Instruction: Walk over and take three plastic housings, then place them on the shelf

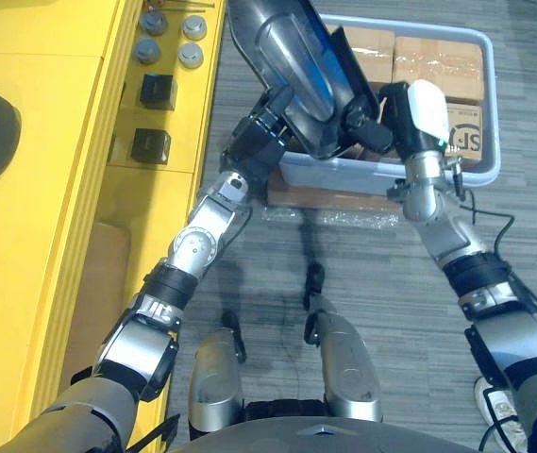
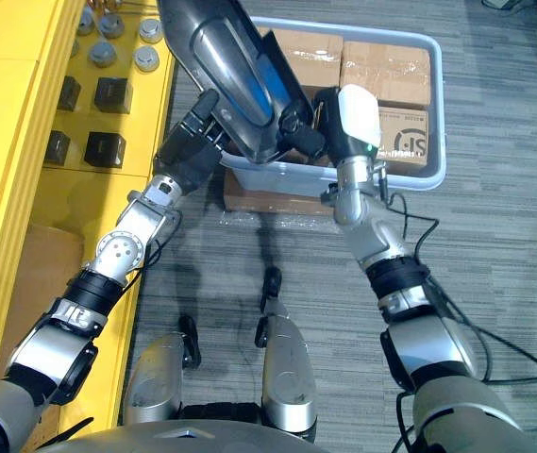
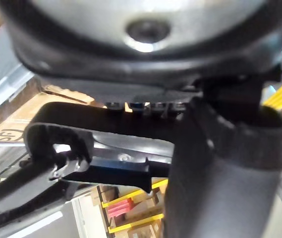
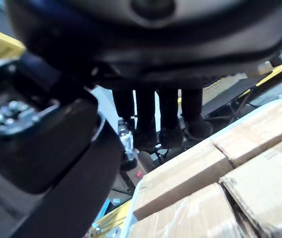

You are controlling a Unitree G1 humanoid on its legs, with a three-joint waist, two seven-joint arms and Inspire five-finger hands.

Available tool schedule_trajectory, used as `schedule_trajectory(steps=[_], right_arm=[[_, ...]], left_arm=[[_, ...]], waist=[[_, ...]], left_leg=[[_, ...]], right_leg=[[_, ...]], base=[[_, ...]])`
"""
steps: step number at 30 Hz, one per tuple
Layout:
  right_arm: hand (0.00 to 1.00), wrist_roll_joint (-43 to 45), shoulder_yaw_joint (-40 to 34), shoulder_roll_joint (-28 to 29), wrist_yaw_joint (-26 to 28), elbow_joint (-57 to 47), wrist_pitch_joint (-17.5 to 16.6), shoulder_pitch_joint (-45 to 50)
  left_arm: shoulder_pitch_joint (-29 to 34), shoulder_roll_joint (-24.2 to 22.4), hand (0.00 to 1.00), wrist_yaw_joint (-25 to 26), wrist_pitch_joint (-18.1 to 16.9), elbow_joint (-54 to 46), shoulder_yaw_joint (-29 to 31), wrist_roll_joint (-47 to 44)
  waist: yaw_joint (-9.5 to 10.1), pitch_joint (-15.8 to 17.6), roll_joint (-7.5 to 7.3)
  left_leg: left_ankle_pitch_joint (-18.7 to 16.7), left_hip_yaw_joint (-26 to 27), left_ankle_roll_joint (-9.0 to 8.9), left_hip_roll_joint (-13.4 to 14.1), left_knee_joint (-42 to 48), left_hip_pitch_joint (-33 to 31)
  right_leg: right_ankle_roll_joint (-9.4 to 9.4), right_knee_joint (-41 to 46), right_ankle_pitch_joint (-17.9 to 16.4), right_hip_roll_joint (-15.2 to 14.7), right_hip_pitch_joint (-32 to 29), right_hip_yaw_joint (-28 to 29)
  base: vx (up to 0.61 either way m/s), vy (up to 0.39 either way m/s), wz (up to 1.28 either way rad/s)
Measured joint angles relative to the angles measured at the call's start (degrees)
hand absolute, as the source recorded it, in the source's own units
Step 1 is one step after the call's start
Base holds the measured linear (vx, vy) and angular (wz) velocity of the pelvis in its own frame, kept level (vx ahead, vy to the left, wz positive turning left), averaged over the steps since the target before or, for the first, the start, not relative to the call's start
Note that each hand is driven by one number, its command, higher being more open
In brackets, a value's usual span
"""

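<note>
A large dark plastic housing with a glossy blue face hangs tilted over the near left corner of a grey bin, between both hands. My left hand is open at its lower left edge; in the left wrist view its fingers are spread behind the housing's black rim. My right hand, its back in a white cover, presses on the housing's right edge. In the right wrist view its fingers look straight.
The bin holds several brown cardboard boxes and rests on a flat carton on the grey carpet. A yellow shelf runs along my left, bearing black cubes and round metal parts.
</note>
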Motion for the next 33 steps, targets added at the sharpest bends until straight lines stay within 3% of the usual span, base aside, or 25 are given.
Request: schedule_trajectory(steps=[6, 10, 11, 15, 21, 24, 31, 32, 33], right_arm=[[0.00, 0.0, 0.0, 5.2, 0.2, -7.4, -1.4, 9.5], [0.00, 0.0, 2.3, 5.8, 0.5, -7.8, -1.9, 12.1], [0.00, 0.0, 2.3, 5.9, 0.8, -7.9, -1.9, 12.7], [0.00, 0.1, 2.4, 6.2, 1.2, -8.1, -1.9, 15.0], [0.00, 0.2, 2.6, 6.4, 1.2, -8.1, -1.9, 18.7], [0.00, 0.4, 2.9, 6.4, 1.0, -12.4, -3.2, 21.9], [0.00, 0.5, 1.9, 10.9, -1.0, -16.2, -7.5, 29.7], [1.00, 0.2, 1.7, 11.4, -1.5, -17.3, -8.2, 31.1], [1.00, 0.2, 1.7, 11.6, -1.8, -17.9, -8.9, 32.0]], left_arm=[[3.2, 0.1, 1.00, 4.5, -0.3, -2.7, -0.2, 7.0], [6.3, 0.0, 1.00, 5.5, 0.9, -2.8, -1.6, 11.4], [7.1, 0.0, 0.00, 5.8, 1.4, -2.8, -1.7, 13.8], [9.0, 0.1, 0.00, 6.4, 3.3, -2.9, -2.0, 20.5], [11.7, -0.1, 0.00, 8.6, 3.8, -2.9, -3.7, 22.4], [13.6, -0.1, 0.00, 10.6, 2.7, -2.8, -3.2, 22.4], [19.8, -0.5, 0.00, 11.1, -3.8, -5.9, -4.0, 23.1], [21.1, -0.7, 0.00, 11.1, -4.9, -7.1, -4.0, 23.8], [22.3, -0.9, 0.00, 11.1, -5.7, -8.4, -4.0, 24.6]], waist=[[0.02, -2.8, -0.02], [0.09, -4.9, -0.08], [0.06, -5.1, -0.05], [0.17, -6.3, -0.16], [0.10, -8.7, -0.24], [-0.10, -9.4, -0.44], [-0.03, -12.6, -0.67], [0.06, -12.6, -0.66], [0.08, -12.8, -0.69]], left_leg=[[0.4, -0.1, 0.34, -0.8, -2.5, 1.8], [0.6, -0.2, 0.40, -1.1, -3.9, 2.8], [0.6, -0.4, 0.40, -1.1, -4.0, 3.1], [0.7, -0.3, 0.47, -1.6, -4.6, 3.8], [0.5, -0.3, 0.47, -1.7, -4.5, 4.8], [0.2, -0.2, 0.50, -1.7, -4.4, 4.8], [0.2, -0.4, 0.53, -1.7, -4.7, 5.1], [0.2, -0.4, 0.55, -1.7, -4.8, 5.8], [0.1, -0.4, 0.59, -1.7, -4.9, 5.9]], right_leg=[[0.57, -2.9, 0.6, -0.1, 2.0, -0.3], [0.74, -4.0, 0.9, -0.1, 2.9, -0.2], [0.74, -4.0, 0.9, -0.1, 3.2, -0.2], [0.77, -4.1, 1.0, -0.4, 3.5, 0.5], [1.09, -6.1, 1.6, -0.2, 5.4, 0.7], [0.94, -7.2, 1.8, -0.1, 5.8, 1.0], [1.17, -7.2, 1.9, -0.1, 6.1, 0.8], [1.20, -7.2, 2.0, -0.1, 6.6, 0.8], [1.21, -7.2, 1.9, -0.2, 6.9, 0.7]], base=[[0.02, 0.047, 0.04], [0.04, 0.042, 0.02], [0.01, 0.046, -0.01], [-0.02, 0.035, -0.04], [-0.05, 0.004, -0.01], [-0.07, -0.002, -0.07], [-0.01, 0.000, 0.01], [-0.01, 0.033, 0.03], [0.00, 0.000, 0.00]])
